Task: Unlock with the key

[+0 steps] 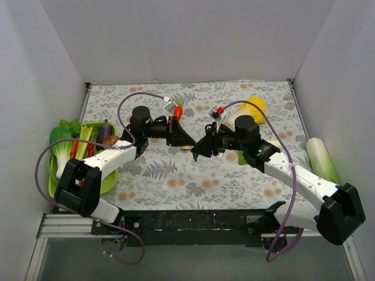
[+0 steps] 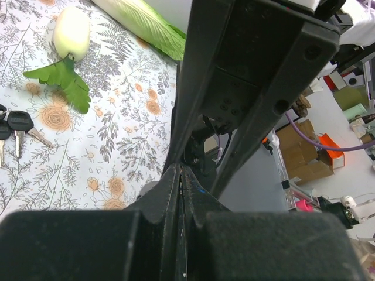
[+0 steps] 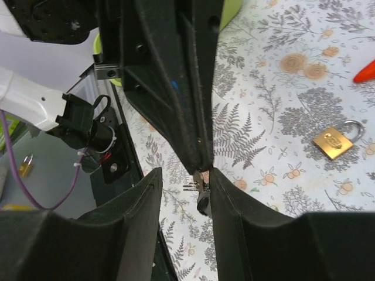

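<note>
**Right claw (image 3: 186, 178) open around a key held by the left claw, padlock (image 3: 333, 142) untouched**

Right claw stands about half open with nothing clamped that shows. One key appears in the gap between its fingers, held up in the air by the left claw. Whether a finger touches it cannot be told. The left wrist view shows the other keys flat on the cloth, black-headed and apart from the left claw (image 2: 180, 170). That claw is nearly shut, holds one key, and points nose to nose at the right one.

The brass padlock lies on the cloth off to one side of both claws, toward the carrot (image 3: 364, 71). Nothing is holding or steadying it. Its shackle arches over the body, but whether it is latched is too small to tell.

By this evidence the task is near its beginning. One key is lifted, the padlock is not held, and no key sits in the keyhole. What remains is nearly everything: secure the padlock, line the blade up with the slot, insert it, turn it, and free the shackle.
</note>
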`<state>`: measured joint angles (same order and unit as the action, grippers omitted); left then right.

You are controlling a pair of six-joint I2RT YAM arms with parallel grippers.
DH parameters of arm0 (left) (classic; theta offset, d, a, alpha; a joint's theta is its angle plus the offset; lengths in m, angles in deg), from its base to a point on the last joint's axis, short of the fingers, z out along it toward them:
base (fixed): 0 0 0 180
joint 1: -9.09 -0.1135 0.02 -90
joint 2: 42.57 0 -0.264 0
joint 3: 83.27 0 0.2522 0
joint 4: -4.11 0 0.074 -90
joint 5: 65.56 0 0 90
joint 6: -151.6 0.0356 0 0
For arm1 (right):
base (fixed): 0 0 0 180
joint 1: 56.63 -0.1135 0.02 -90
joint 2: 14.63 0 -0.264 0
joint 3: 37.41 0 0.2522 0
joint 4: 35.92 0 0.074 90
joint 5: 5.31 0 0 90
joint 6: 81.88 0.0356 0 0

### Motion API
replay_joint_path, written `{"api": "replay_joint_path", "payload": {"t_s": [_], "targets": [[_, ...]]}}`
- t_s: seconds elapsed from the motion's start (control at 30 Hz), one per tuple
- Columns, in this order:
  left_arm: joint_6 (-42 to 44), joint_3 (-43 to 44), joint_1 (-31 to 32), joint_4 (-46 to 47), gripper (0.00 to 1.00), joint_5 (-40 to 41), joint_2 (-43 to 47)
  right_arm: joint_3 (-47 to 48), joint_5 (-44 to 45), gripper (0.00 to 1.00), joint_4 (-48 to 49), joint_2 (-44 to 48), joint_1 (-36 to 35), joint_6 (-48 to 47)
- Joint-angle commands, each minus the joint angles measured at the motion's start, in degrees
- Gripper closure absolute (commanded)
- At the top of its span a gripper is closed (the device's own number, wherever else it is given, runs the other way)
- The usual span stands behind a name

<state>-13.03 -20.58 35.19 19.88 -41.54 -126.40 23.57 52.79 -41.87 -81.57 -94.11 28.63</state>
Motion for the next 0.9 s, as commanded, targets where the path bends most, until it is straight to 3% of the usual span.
{"api": "replay_joint_path", "payload": {"t_s": [0.0, 0.1, 0.33, 0.7, 0.87], "targets": [[1.7, 2.1, 0.4, -1.0, 1.00, -0.2, 3.2, 2.4, -0.6, 0.57, 4.7, -0.6, -1.2, 1.1], [1.9, 2.1, 0.5, -1.1, 1.00, 0.0, 3.6, 2.1, -1.0, 0.66, 4.7, -1.3, -1.2, 1.4], [3.5, 2.6, 0.4, -3.1, 1.00, 0.1, 4.1, 0.2, -1.5, 0.73, 6.5, -1.3, -1.2, 2.6], [5.7, 3.1, 0.4, -4.9, 1.00, -0.4, 4.6, -1.9, -1.4, 0.99, 7.8, 0.3, -1.1, 3.7], [6.8, 3.6, 0.4, -5.9, 1.00, -3.6, 4.4, -4.0, -4.5, 0.99, 11.5, 1.4, -0.8, 6.5]]}}
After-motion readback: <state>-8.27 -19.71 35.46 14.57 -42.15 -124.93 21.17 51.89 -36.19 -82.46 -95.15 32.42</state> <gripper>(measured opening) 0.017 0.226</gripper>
